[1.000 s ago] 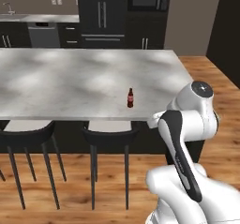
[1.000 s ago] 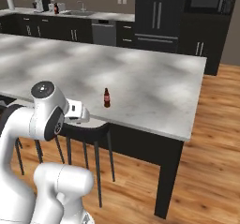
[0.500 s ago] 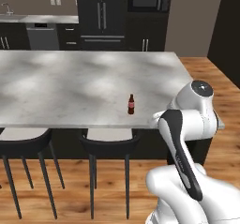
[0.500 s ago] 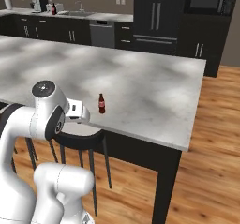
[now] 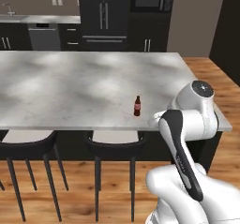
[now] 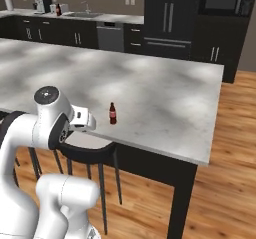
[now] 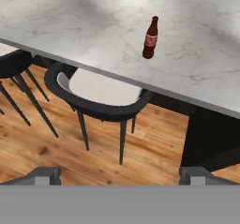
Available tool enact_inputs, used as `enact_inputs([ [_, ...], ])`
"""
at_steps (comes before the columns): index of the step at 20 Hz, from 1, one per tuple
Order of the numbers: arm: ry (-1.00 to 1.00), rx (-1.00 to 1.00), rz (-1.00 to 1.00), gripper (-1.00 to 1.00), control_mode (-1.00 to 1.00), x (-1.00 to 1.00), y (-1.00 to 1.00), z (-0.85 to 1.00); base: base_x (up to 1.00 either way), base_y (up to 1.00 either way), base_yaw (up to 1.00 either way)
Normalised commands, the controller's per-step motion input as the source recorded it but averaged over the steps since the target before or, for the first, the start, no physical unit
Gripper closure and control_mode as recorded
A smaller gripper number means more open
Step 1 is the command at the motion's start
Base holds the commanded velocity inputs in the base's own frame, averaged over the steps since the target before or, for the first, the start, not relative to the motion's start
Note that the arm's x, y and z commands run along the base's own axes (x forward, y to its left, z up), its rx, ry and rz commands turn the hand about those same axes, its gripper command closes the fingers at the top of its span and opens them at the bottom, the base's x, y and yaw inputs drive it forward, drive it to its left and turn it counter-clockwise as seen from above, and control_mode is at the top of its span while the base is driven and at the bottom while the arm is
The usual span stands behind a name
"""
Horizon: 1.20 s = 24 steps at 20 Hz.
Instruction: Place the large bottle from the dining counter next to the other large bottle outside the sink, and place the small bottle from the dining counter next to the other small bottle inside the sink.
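One small bottle [image 7: 150, 38] stands upright near the counter [image 5: 70, 92] edge, upper right of the hand view, while the gripper [image 7: 120, 174] hangs released and empty above the stool [image 7: 101, 96], so I judge the reach-in comes next.

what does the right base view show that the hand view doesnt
Right base view alone: the far worktop with the sink faucet, a dark bottle beside a coffee machine, and the microwave. Hand view alone: the open gripper fingertips. Both: the small bottle upright on the dining counter, with a black stool tucked under its edge.
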Motion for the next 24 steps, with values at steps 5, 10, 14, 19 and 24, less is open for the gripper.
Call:
enact_inputs([
  [5,0.00,0.00,0.00,-1.00,1.00,0.00,0.00,0.00,0.25,0.15,0.00],
  [10,0.00,0.00,0.00,-1.00,1.00,0.00,0.00,0.00,0.31,0.01,0.00],
  [14,0.00,0.00,0.00,-1.00,1.00,0.00,0.00,0.00,0.46,0.00,0.00],
  [19,0.00,0.00,0.00,-1.00,1.00,0.00,0.00,0.00,0.28,0.00,0.00],
  [24,0.00,0.00,0.00,-1.00,1.00,0.00,0.00,0.00,0.25,0.00,0.00],
])
